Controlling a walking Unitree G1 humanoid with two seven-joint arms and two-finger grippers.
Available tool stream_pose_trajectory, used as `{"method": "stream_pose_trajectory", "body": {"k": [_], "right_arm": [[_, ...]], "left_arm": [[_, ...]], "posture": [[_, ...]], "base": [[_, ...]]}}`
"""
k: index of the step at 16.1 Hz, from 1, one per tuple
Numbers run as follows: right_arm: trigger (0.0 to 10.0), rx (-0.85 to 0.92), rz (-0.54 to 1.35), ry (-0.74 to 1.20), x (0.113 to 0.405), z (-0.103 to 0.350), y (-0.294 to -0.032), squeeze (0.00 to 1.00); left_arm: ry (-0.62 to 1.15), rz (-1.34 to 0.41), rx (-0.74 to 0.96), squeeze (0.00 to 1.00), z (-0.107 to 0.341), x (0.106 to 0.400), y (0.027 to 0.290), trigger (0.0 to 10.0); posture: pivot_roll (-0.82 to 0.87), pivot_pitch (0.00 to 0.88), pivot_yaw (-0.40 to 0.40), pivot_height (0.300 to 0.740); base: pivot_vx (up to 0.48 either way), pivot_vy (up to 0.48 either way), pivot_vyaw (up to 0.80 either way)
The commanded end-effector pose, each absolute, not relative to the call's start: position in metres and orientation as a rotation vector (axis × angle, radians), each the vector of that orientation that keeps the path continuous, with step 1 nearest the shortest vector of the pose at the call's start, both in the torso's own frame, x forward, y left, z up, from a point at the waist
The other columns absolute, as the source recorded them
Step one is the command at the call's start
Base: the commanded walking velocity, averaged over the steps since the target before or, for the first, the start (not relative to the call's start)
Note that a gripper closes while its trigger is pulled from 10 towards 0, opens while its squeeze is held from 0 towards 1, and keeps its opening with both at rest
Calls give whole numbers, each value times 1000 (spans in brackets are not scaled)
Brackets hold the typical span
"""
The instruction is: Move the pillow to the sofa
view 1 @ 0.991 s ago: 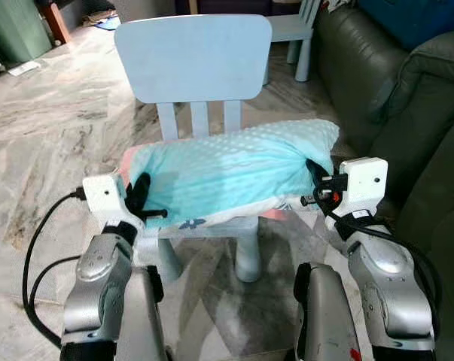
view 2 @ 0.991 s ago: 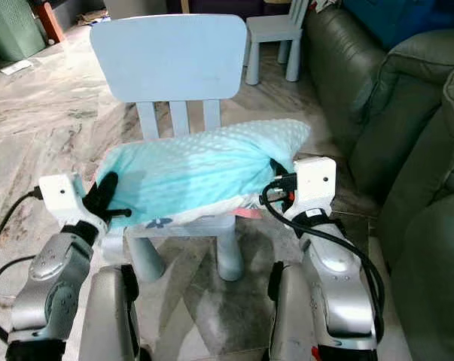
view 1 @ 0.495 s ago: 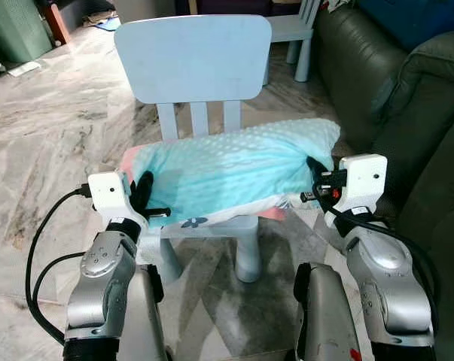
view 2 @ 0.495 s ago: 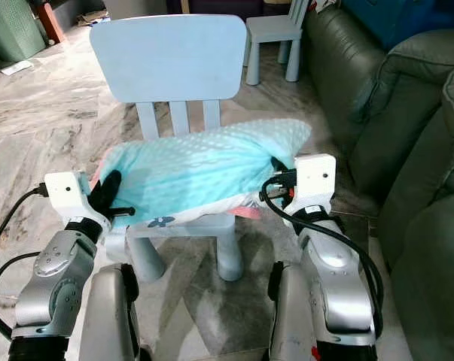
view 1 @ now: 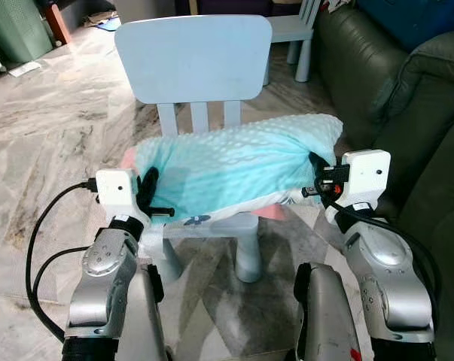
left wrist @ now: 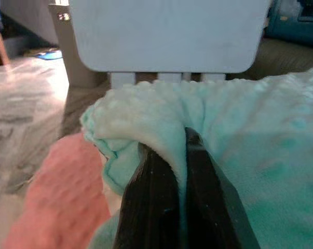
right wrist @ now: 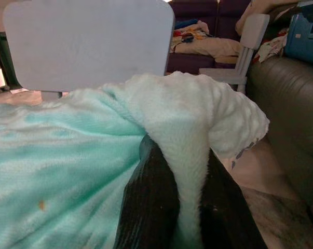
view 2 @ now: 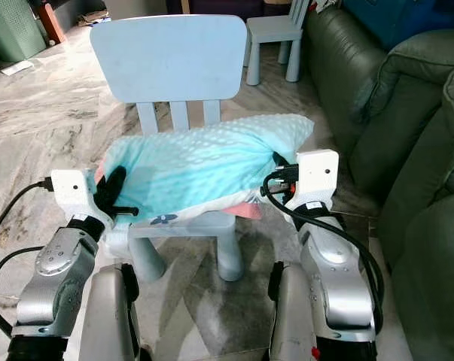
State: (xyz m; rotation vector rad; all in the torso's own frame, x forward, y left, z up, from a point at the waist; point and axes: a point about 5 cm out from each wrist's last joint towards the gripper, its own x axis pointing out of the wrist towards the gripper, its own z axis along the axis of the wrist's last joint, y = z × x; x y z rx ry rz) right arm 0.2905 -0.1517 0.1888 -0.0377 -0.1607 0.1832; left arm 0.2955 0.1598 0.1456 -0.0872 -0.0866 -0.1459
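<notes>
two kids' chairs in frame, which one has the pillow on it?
The near light-blue chair, right in front of the robot: the mint pillow rests over its seat. The second chair stands farther back beside the sofa.

Both arms forward; left hand (left wrist: 179, 155), right hand (right wrist: 190, 171) pinched closed.

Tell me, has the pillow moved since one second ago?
Yes. Gripped at both ends by the left gripper and right gripper, the pillow has risen slightly, judged against the chair backrest, which stays put.
</notes>
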Motion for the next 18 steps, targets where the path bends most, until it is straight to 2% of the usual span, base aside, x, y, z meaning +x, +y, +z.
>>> {"method": "stream_pose_trajectory", "body": {"k": [1,3,7,18], "right_arm": [[10000,-29,184,-192,291,197,-151,0],[10000,-29,185,-191,291,197,-150,0],[10000,-35,185,-198,292,198,-151,0],[10000,-34,189,-192,295,198,-150,0]], "left_arm": [[-120,-160,-63,0,152,295,159,10000],[-119,-161,-62,0,151,295,159,10000],[-122,-163,-60,0,150,296,157,10000],[-125,-140,-67,0,148,298,159,10000]], "posture": [[-72,0,41,403],[-72,0,41,403],[-71,0,36,440],[-72,0,32,579]], "base": [[0,0,0],[0,0,0],[0,0,0],[0,0,0]]}}
